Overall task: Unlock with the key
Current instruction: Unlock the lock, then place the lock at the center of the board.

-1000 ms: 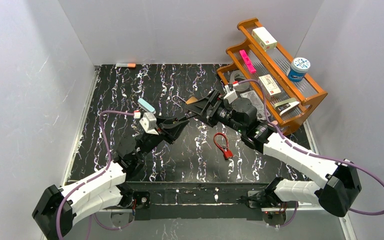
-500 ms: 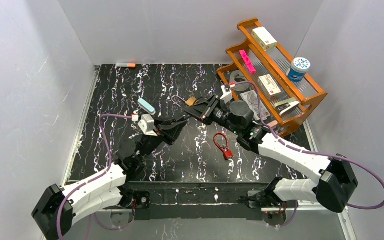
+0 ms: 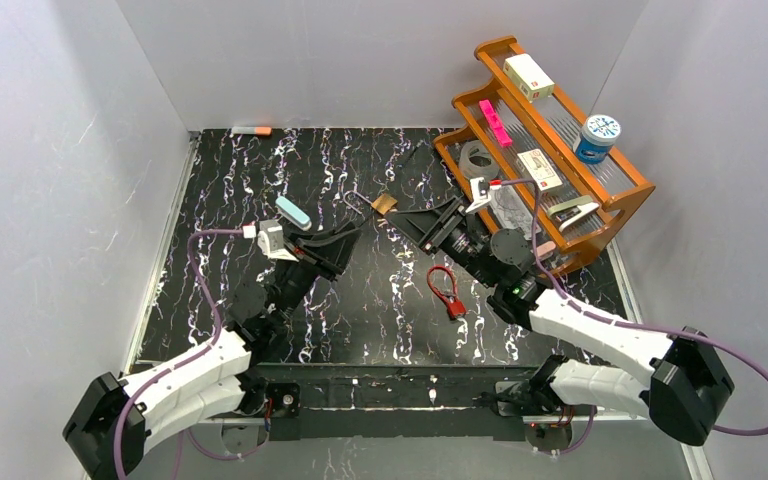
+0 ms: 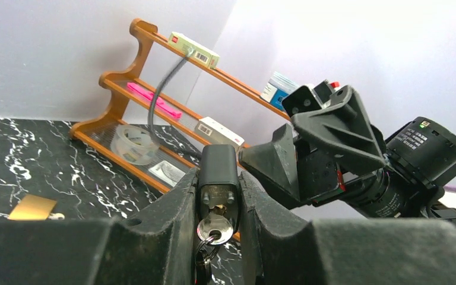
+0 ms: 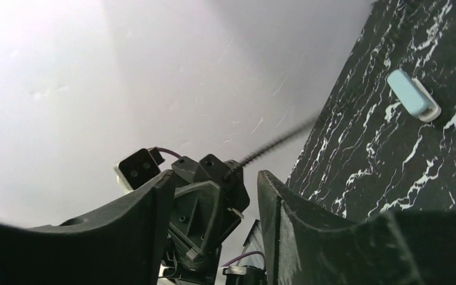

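My left gripper is shut on a black padlock, clamped upright between its fingers. A silver key sits in the keyhole at the lock's underside, with a key ring hanging from it. The lock's grey cable shackle arcs up behind it. In the top view the left gripper is held above the mat, left of centre. My right gripper faces it from the right, a short gap away. It stands open with nothing between its fingers.
A red cable lock lies on the black marbled mat near the middle. A brass padlock and a pale blue block lie further back. A wooden rack with small items stands at the back right.
The right gripper shut near the left gripper's lock, then opened and drew back to the right. The left gripper moved a little left, the lock and key still with it.
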Available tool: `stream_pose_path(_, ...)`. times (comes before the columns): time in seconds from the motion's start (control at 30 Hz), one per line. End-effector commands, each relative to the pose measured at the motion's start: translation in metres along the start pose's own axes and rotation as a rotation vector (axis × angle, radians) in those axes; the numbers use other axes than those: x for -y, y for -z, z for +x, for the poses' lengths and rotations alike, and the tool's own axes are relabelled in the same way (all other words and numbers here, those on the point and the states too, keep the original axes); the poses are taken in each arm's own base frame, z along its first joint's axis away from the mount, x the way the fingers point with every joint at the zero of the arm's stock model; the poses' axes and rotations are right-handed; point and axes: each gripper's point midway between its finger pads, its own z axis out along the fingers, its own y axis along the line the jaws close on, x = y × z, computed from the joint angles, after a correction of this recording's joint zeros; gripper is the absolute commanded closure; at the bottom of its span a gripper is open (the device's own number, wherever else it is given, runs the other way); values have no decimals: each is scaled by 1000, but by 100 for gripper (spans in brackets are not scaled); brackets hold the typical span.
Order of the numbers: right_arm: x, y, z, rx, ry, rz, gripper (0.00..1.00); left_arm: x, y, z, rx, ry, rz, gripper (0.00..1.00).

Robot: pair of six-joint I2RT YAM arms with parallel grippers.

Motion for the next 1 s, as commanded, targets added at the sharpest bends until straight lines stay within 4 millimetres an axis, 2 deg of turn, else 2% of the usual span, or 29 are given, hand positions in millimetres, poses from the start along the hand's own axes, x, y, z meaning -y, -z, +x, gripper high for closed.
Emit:
stream_pose_path(0.0, -40, 3, -23, 81, 87, -120, 36, 5, 1, -9, 42, 57, 12, 100)
stream_pose_path(0.13, -31, 7, -25, 86, 96, -61, 22, -10, 6, -4, 39, 30, -51, 100)
stream_pose_path(0.23, -24, 11, -24, 73, 124, -9, 18, -32, 10, 6, 5, -12, -154, 100)
stream_pose_path(0.37, -9, 21, -19, 10, 202, 108, 17, -84, 29, 18, -33, -75, -423, 100)
stream_pose_path(0.57, 18, 43, -16, -33, 282, 238, 19, -134, 58, 43, -103, -99, -699, 100)
stream_pose_path(0.7, 45, 56, -8, -64, 289, 333, 19, -162, 75, 57, -160, -123, -869, 100)
stream_pose_path(0.8, 61, 65, 2, -100, 270, 371, 20, -171, 76, 63, -153, -88, -867, 100)
stream_pose_path(0.97, 82, 73, 14, -133, 236, 418, 21, -197, 82, 80, -197, -50, -934, 99)
